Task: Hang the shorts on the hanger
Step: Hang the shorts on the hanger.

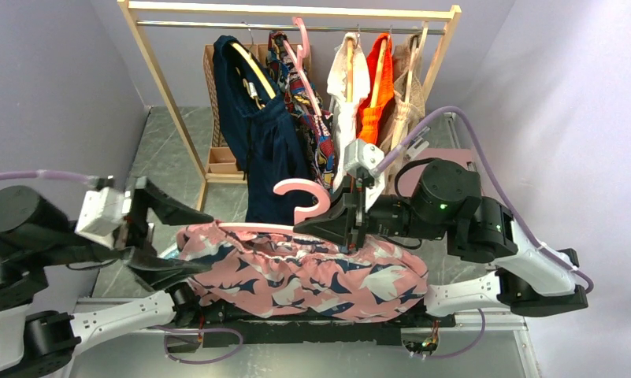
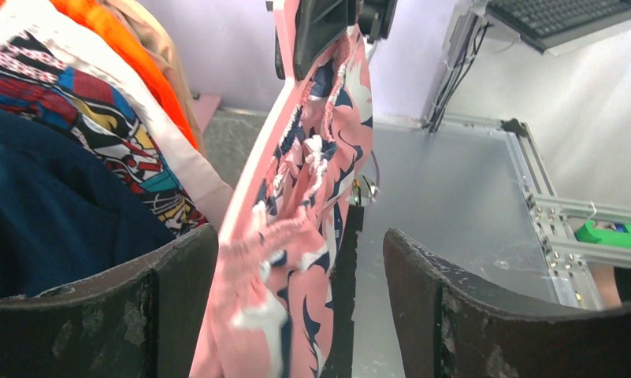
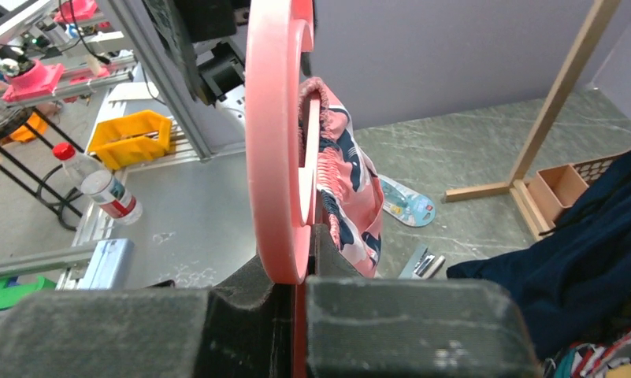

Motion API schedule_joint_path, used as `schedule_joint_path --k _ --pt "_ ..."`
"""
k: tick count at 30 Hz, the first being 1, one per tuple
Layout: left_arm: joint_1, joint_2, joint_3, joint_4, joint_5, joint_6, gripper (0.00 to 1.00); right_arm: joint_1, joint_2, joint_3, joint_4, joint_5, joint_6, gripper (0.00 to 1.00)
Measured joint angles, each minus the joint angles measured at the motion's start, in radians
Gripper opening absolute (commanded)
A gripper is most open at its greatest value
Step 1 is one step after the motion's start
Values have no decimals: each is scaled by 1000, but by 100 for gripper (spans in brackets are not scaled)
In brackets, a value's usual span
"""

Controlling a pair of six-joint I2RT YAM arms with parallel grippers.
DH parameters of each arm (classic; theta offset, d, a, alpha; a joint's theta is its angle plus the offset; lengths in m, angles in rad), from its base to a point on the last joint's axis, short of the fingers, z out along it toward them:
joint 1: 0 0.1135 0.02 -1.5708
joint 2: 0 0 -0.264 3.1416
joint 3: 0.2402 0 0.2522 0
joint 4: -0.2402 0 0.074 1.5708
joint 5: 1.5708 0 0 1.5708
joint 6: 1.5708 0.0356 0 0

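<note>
A pale wooden clothes rack (image 1: 296,9) fills the upper middle of the overhead view. On it hang a navy garment (image 1: 257,150), a multicolour patterned one (image 1: 304,102), a white one (image 1: 347,94) and an orange one (image 1: 379,87). The grey tabletop (image 1: 335,358) runs along the bottom edge.

From where I stand, the shorts (image 1: 304,272) spread wide across the lower centre of that view, in front of the navy garment and above the near edge of the tabletop. Their gathered waistband bunches along the straight arm of the hanger (image 1: 300,184), whose pink hook rises just above them, right at the middle. I cannot tell how far the hanger reaches inside the fabric.

The right arm comes in from the right of the frame. Its pincer (image 3: 296,295) is clamped together on the hanger at the base of the hook. In the right wrist view the pink curve stands upright out of the dark pads, with the shorts hanging just behind it.

The left pincer (image 1: 198,244) sits at the left end of the shorts with its jaws wide apart. In the left wrist view the pink fabric hangs down between the two dark fingers (image 2: 139,315), close against the one at lower left and well clear of the one at lower right. It grips nothing.
</note>
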Motion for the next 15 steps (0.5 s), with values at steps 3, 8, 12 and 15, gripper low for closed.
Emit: schedule_joint_path --k 3,8,12,15 --pt "0 -53 2 12 -30 -9 75 0 -31 -21 3 26 1 0" --pt "0 -116 3 10 -98 -22 71 0 -62 -32 8 44 1 0" --pt "0 -121 -8 11 -156 -23 70 0 -68 -32 15 45 3 0" --pt "0 -119 -26 12 -177 -20 69 0 -63 -32 16 41 5 0"
